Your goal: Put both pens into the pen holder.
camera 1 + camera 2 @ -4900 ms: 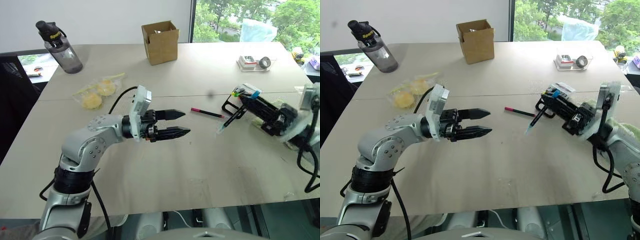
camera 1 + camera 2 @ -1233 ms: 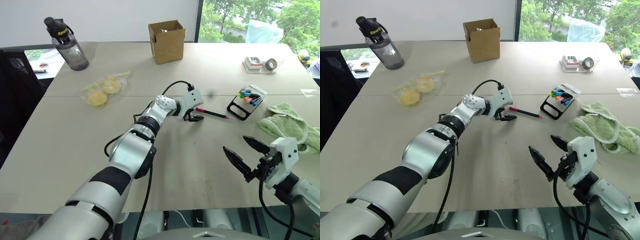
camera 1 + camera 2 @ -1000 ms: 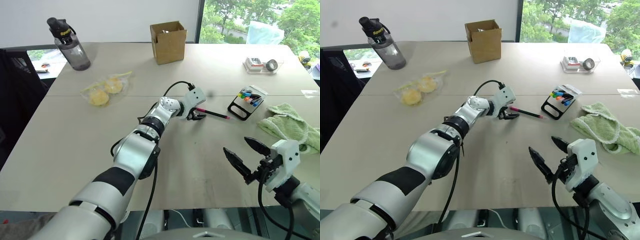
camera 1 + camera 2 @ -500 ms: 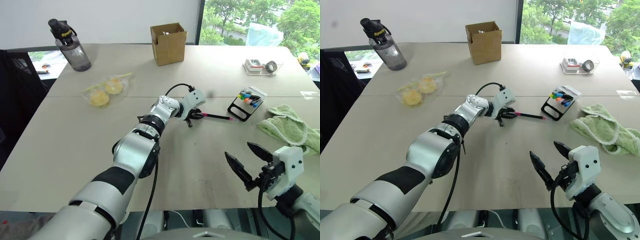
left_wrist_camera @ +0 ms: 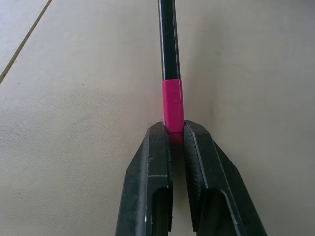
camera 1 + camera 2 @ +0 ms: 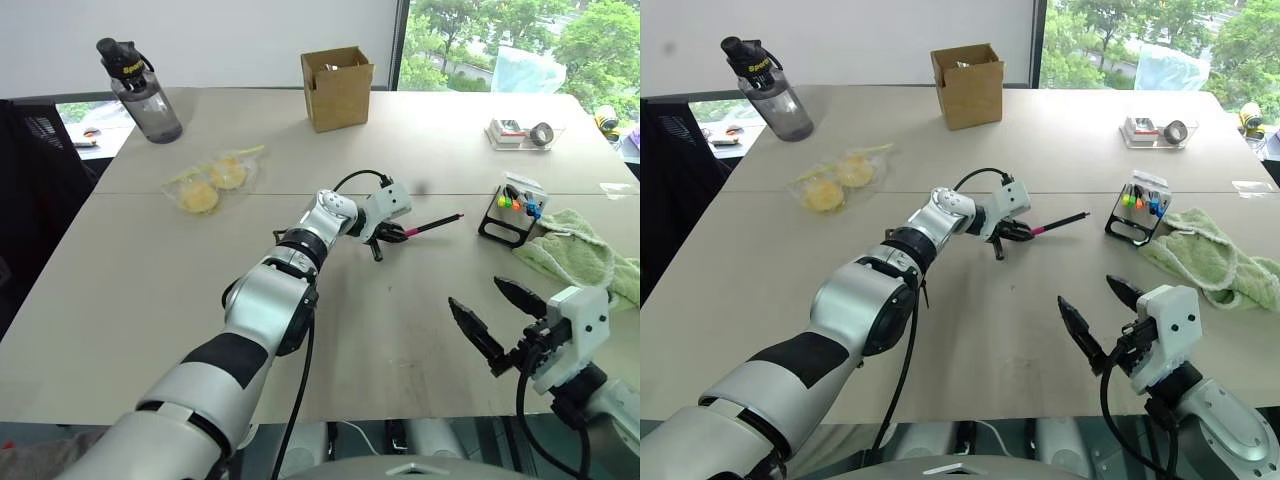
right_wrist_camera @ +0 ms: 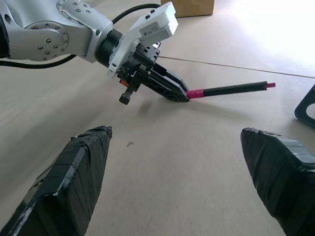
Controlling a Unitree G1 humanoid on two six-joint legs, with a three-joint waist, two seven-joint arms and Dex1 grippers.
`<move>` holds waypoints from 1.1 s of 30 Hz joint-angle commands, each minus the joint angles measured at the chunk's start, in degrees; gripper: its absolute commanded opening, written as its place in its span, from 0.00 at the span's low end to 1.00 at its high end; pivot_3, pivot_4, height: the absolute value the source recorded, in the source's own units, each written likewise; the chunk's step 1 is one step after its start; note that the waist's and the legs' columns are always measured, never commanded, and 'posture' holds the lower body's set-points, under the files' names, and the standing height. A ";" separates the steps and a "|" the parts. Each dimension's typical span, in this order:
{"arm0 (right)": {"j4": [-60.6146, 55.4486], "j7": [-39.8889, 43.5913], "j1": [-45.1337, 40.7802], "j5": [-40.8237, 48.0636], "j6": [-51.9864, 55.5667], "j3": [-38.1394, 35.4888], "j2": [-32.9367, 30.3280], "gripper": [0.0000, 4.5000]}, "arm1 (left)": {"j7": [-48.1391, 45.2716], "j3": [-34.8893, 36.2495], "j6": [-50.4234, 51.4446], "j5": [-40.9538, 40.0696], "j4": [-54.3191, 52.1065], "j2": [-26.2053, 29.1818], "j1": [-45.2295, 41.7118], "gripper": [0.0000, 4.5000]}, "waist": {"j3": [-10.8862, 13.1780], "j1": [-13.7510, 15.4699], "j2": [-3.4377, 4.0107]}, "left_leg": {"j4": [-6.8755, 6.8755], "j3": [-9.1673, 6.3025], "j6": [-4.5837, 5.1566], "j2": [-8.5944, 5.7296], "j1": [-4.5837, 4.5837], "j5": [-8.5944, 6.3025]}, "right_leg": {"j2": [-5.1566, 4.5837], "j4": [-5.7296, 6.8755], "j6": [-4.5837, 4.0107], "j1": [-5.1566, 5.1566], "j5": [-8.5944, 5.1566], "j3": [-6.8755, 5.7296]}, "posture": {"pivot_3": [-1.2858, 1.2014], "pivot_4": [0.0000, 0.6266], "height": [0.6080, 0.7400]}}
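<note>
Because your left gripper [image 6: 392,233] is pinched shut on only the very end of the pink-ended pen [image 6: 432,224], right at its magenta band, you have a long barrel sticking out toward the pen holder [image 6: 513,214] with little held. A quick swing or a bump against the holder's rim could pivot the pen between the fingertips [image 5: 170,147] or pull it free onto the table [image 6: 400,330]. The holder also looks tipped up on its edge beside the green towel [image 6: 585,262], so a nudge may topple it or push it away.

Your right gripper [image 6: 495,325] hangs spread wide and empty near the table's front edge, well apart from the pen. You cannot make out the blue-capped pen for certain; it may be among the coloured pieces in the holder, too small to tell.
</note>
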 commanded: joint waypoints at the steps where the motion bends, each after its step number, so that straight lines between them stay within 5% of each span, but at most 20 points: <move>1: 0.03 0.65 -0.89 0.73 -0.22 -1.69 -0.61 1.00 | -1.84 -2.16 0.42 2.26 1.95 0.30 2.24 0.02 | -0.01 -0.05 -0.01 | 0.00 0.00 0.00 0.00 0.00 0.00 | 0.00 0.00 0.00 0.00 0.00 0.00 | 0.52 0.24 0.97; 9: 2.92 0.19 -2.74 2.32 -0.72 -2.78 1.24 1.00 | -9.06 0.70 -4.23 -1.70 0.81 1.55 3.26 0.02 | -0.01 -0.09 0.00 | 0.00 -0.01 0.00 0.03 0.00 0.00 | 0.01 0.00 0.00 0.00 0.00 0.00 | 0.52 0.24 0.97; 22: 12.88 -1.65 -13.33 12.98 3.74 -1.60 5.34 1.00 | -34.61 5.66 -6.13 -14.66 -6.45 5.12 8.44 0.02 | 0.01 -0.09 0.01 | 0.01 -0.02 0.00 0.06 -0.08 0.00 | -0.01 0.00 -0.02 -0.05 0.01 -0.03 | 0.52 0.24 0.97; 33: 16.76 -6.91 -22.07 29.64 4.87 -3.64 8.79 1.00 | -35.10 -5.10 7.69 -32.96 -28.17 8.56 16.82 0.02 | 0.02 -0.41 0.04 | 0.03 -0.11 0.00 0.14 -0.09 0.00 | -0.05 0.04 -0.02 -0.05 0.01 0.17 | 0.52 0.24 0.97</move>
